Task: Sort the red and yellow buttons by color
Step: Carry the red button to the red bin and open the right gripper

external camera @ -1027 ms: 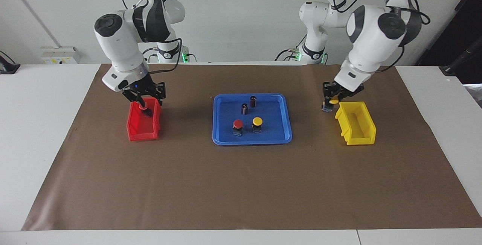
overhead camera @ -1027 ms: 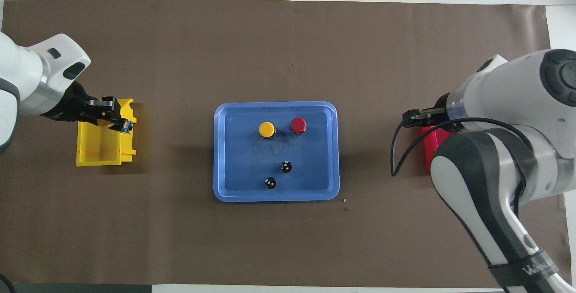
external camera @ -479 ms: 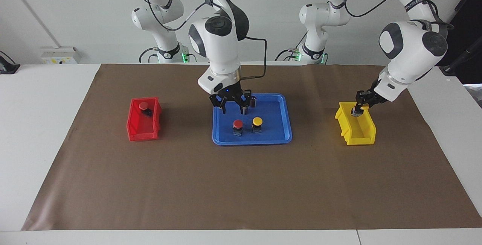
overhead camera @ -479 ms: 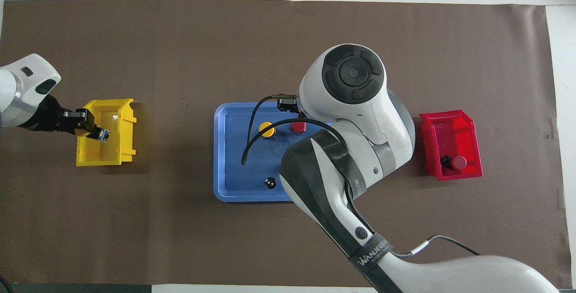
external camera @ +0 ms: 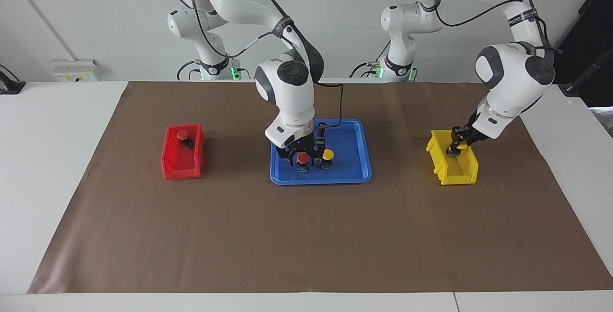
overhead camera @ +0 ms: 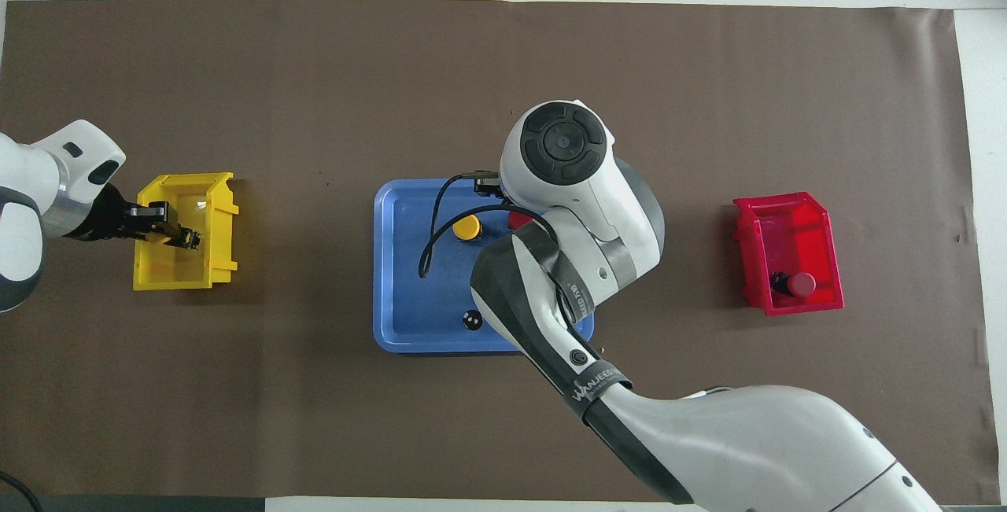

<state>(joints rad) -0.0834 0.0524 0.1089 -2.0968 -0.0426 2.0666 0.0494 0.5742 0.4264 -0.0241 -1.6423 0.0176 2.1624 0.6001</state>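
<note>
My right tool [external camera: 302,155] is still above the blue tray [external camera: 357,170], its open fingers coming down toward the red button [external camera: 302,158] that stands there; the pads do not yet touch the button's cap or base. Just beside that button, toward my left arm's end of the tabletop, stands a yellow button [external camera: 327,155], upright and untouched. In the overhead view my own arm hides most of the red button, while the yellow one [overhead camera: 466,226] shows plainly. Two small dark cylinders stand in the tray nearer to me than the buttons. My left tool [external camera: 455,147] is lowered into the yellow bin [external camera: 467,174] and grips the second yellow button [external camera: 458,146] there; it looks as if the button sits just above the bin's floor, though I cannot be sure. The second red button [external camera: 182,134] lies in the red bin [external camera: 173,168] at my right arm's end of the tabletop, tipped against the wall nearest to me.
</note>
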